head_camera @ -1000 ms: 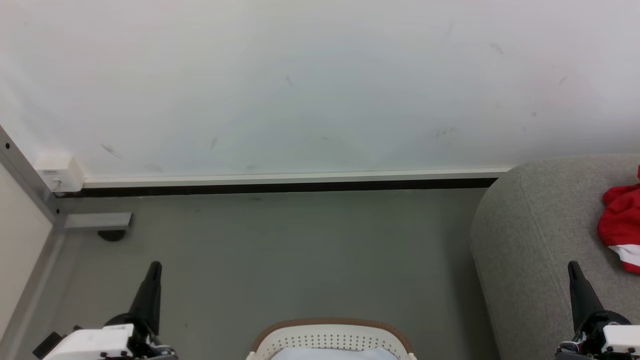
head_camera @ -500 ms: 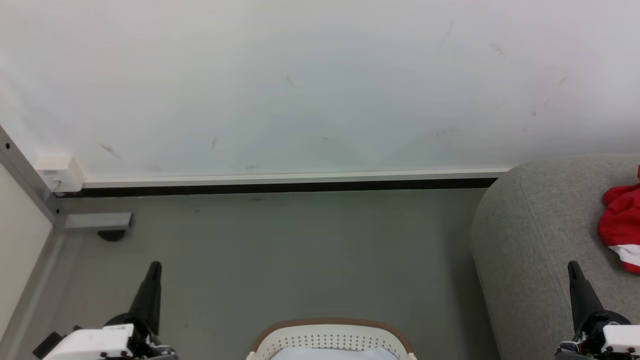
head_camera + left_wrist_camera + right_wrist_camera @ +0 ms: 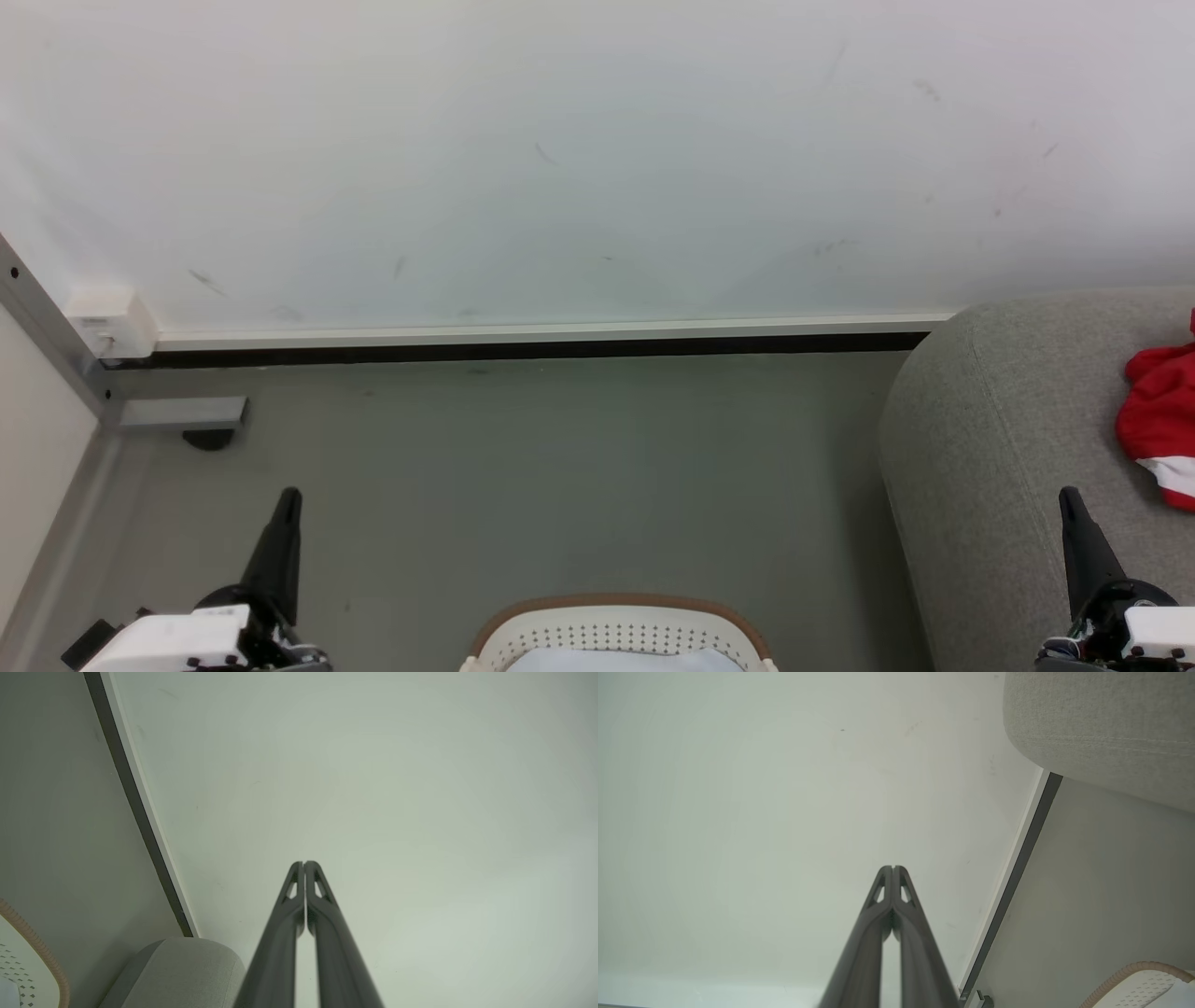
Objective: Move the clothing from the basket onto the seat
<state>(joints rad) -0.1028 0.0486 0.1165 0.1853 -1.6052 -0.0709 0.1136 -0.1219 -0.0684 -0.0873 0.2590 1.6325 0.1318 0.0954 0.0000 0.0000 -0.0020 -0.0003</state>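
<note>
Clothing [image 3: 1158,411], red with a white stripe, lay on the seat [image 3: 990,448] at the far right of the head view. It was well in from the rounded edge and cut off by the frame. The basket [image 3: 616,637] sat on the floor [image 3: 560,467] dead centre in front of the robot, well apart from that red heap. Only its far rim and perforated wall showed, with pale lining [image 3: 616,661] inside. Was any red left in there? I couldn't tell from that angle.

The left gripper [image 3: 288,499] hung low on its side, fingers pressed tight together with nothing between them. The right gripper [image 3: 1066,497] was the same, pinched closed and empty, in front of the seat. Both pointed toward the wall [image 3: 560,168].

My read was that one piece was home and the question was whether more waited. To do it well, the robot needed to bend and look into the basket before reaching. If cloth turned up, the fingers had to spread before dipping in, then pinch a thick fold rather than a loose hem. The load would need to rise clear of the rim so nothing snagged, then land beside the red piece, well away from the seat's edge.
</note>
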